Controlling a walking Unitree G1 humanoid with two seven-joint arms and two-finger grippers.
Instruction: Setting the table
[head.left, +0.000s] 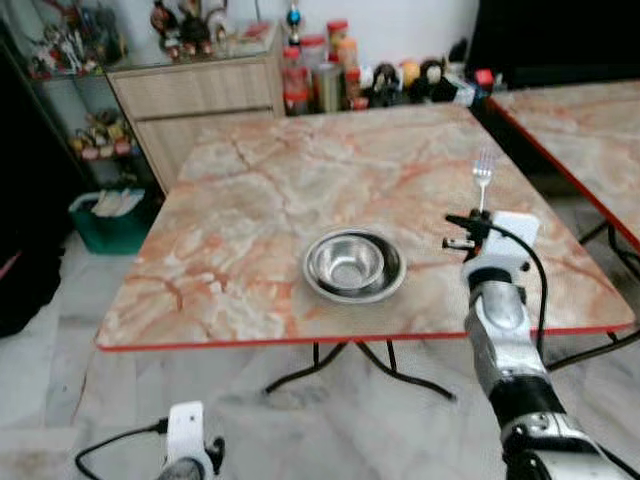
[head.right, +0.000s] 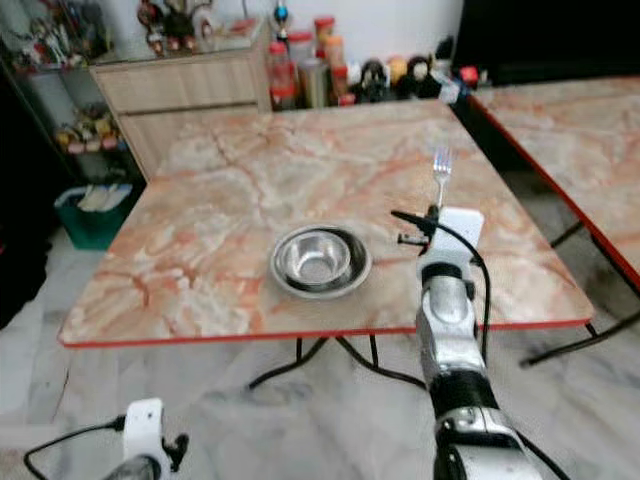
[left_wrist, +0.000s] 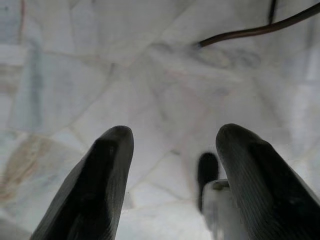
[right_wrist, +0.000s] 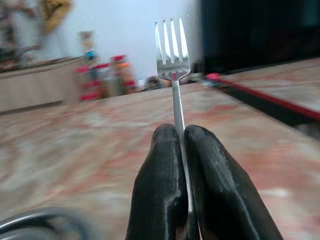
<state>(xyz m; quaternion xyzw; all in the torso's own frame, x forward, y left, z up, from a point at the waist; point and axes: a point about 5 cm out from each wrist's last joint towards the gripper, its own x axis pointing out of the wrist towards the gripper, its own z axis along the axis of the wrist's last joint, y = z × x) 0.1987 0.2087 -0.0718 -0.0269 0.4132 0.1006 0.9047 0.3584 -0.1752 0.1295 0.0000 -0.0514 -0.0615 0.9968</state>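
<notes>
The right gripper, fingers clamped on a slim silver metal fork, holds it tines-up just right of the round steel bowls on the pink marble table. The bowls seem placed; the fork is not yet laid. The left gripper hangs spread and idle.

Fork lower handle hidden between right gripper fingers. Bowls cut off at frame edge, blurred.

Marble-patterned table (red-edged) — two nested steel bowls sit on it, near the front edge.
</notes>
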